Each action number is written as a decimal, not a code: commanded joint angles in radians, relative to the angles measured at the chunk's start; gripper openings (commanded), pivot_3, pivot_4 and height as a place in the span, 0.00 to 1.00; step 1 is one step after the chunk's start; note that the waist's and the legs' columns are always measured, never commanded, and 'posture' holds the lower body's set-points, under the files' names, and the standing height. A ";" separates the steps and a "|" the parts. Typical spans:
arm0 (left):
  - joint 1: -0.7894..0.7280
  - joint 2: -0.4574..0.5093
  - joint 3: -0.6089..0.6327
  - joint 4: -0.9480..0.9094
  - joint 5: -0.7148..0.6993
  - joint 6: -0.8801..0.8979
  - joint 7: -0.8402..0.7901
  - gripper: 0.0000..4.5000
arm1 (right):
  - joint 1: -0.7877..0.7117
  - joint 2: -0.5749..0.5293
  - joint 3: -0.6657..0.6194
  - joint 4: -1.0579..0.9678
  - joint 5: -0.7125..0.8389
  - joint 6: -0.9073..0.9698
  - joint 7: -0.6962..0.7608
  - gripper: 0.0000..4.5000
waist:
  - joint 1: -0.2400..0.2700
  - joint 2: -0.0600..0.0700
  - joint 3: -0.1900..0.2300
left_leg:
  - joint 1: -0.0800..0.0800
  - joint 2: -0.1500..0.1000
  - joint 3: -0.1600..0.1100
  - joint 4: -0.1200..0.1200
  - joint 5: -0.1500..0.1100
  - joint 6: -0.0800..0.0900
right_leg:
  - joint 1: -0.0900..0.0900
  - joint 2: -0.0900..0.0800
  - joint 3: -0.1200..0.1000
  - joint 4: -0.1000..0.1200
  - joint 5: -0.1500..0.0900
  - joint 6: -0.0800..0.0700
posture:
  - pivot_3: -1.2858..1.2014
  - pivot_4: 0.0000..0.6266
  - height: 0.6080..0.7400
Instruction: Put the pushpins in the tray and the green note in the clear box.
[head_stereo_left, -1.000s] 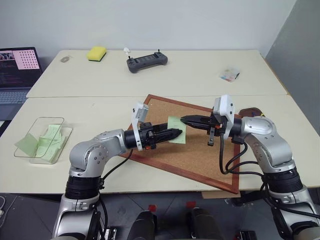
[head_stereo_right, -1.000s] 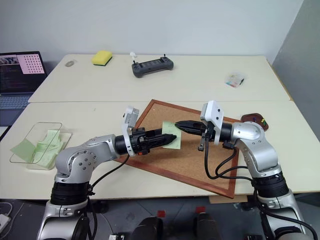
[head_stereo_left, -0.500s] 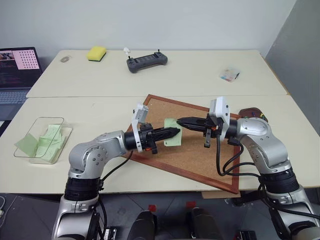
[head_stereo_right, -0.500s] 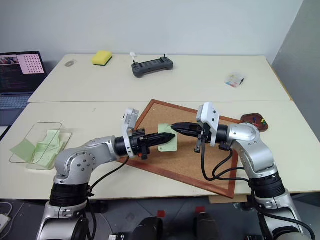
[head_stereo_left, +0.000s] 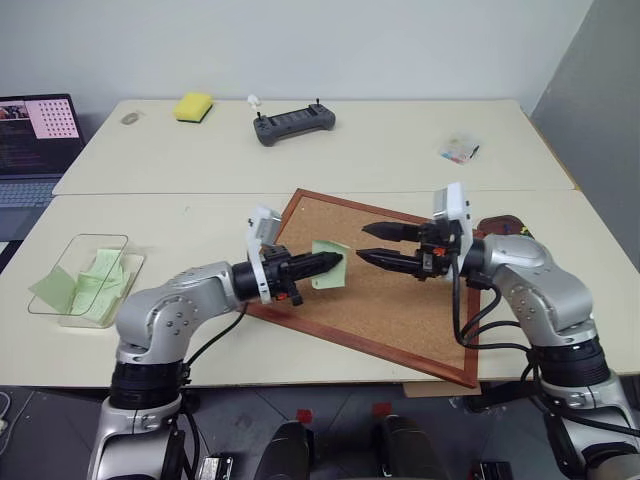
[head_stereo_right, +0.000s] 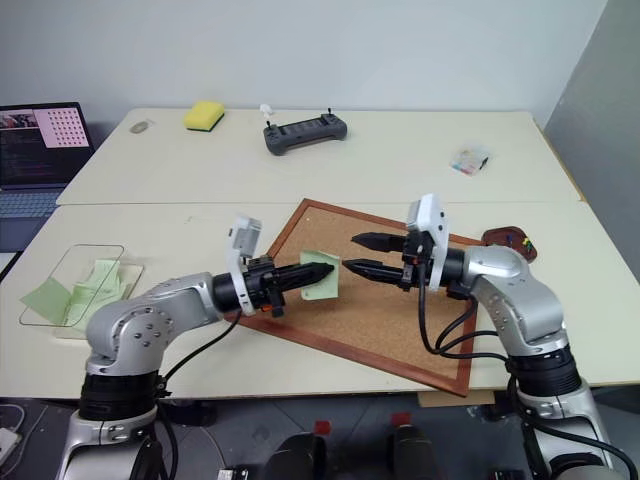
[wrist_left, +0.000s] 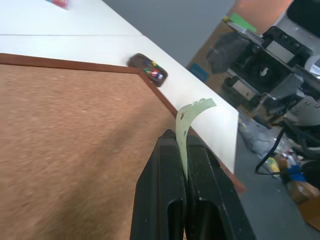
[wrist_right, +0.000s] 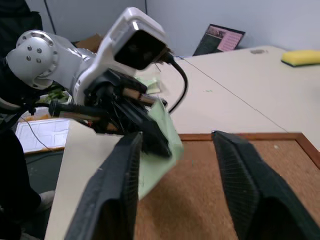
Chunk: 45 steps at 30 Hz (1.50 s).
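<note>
The table (head_stereo_left: 420, 165) carries a corkboard (head_stereo_left: 400, 300) at centre and the box (head_stereo_left: 88, 278) far to the robot's left, already containing green slips. The tray (head_stereo_left: 503, 225) sits off the board's right corner. Left pincer (head_stereo_left: 335, 262) is clamped on the note (head_stereo_left: 328, 277), held above the board. Right pincer (head_stereo_left: 364, 244) stands open, empty, just beside the note. Judgement: the box lies leftward, on the left arm's side.

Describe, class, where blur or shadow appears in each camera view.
Left wrist view: the green note between the shut left gripper is sharp, the clutter past the table soft. Right wrist view: the open right gripper looms blurred. Head views: even light, a soft shadow on the corkboard.
</note>
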 joint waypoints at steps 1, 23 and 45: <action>0.024 0.038 0.127 -0.073 -0.023 -0.022 0.078 0.00 | -0.011 0.005 -0.052 -0.074 0.103 0.084 -0.032 0.71 | -0.001 0.000 0.000 | 0.000 0.000 0.000 0.000 0.000 0.000 | 0.000 0.000 0.000 0.000 0.000 0.000 | 0.52 0.24 1.00; 0.258 0.101 0.623 0.021 0.402 -0.307 0.664 0.00 | -0.073 0.152 0.025 -0.129 0.249 0.186 -0.139 1.00 | 0.003 -0.001 0.001 | 0.000 0.000 0.000 -0.001 0.000 0.000 | -0.001 -0.001 0.000 -0.001 0.000 0.000 | 0.52 0.24 1.00; 0.315 0.117 0.409 -0.055 0.461 -0.457 0.525 0.99 | 0.053 0.105 -0.046 -0.176 0.191 0.171 -0.260 1.00 | 0.005 -0.003 0.000 | -0.002 0.001 -0.001 -0.001 -0.001 -0.001 | -0.002 -0.004 -0.001 -0.001 0.000 0.000 | 0.52 0.24 1.00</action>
